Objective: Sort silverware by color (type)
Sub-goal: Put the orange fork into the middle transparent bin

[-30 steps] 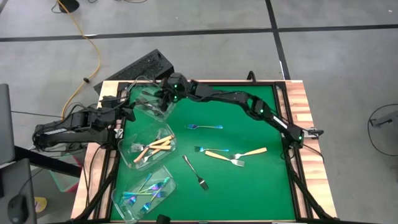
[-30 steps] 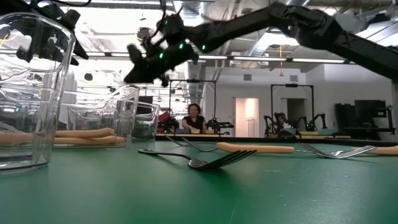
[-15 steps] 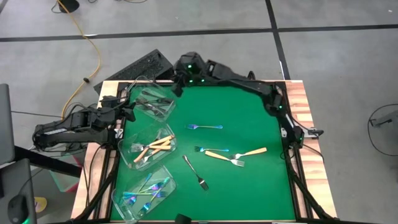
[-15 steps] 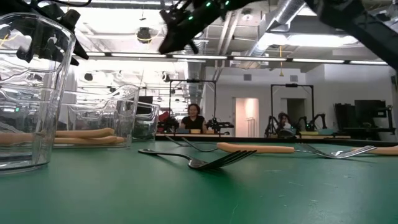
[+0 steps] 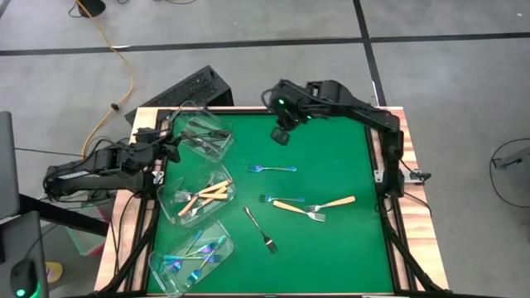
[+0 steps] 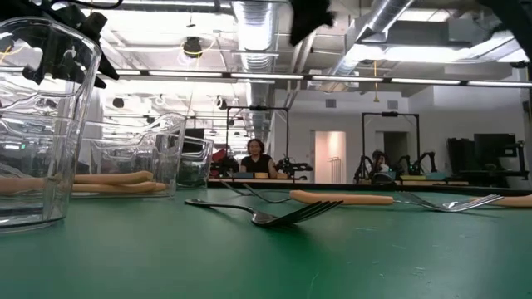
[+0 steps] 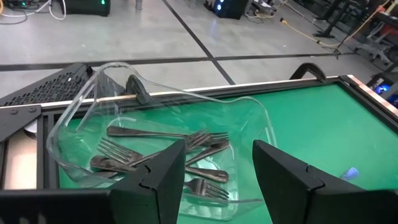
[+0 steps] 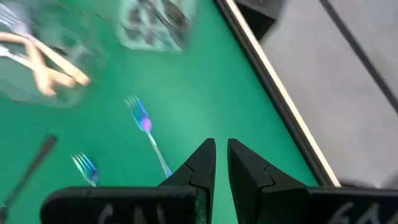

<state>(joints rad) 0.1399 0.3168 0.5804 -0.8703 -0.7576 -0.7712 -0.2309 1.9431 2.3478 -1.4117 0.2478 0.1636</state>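
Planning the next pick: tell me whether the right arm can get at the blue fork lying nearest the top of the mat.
Probably yes. The right gripper hangs empty just above the blue fork, nearly shut, and bare green mat lies between them. Nothing touches that fork; the tubs sit off to the left.

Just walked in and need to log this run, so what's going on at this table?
A two-armed robot is sorting forks by kind into three clear tubs along the table's left side. The right tool hovers near the far edge, nearly closed with nothing in it. The left tool waits open at the far tub, which holds grey metal forks. Five forks remain loose on the green mat: two blue ones, two cream-handled ones and one grey fork.
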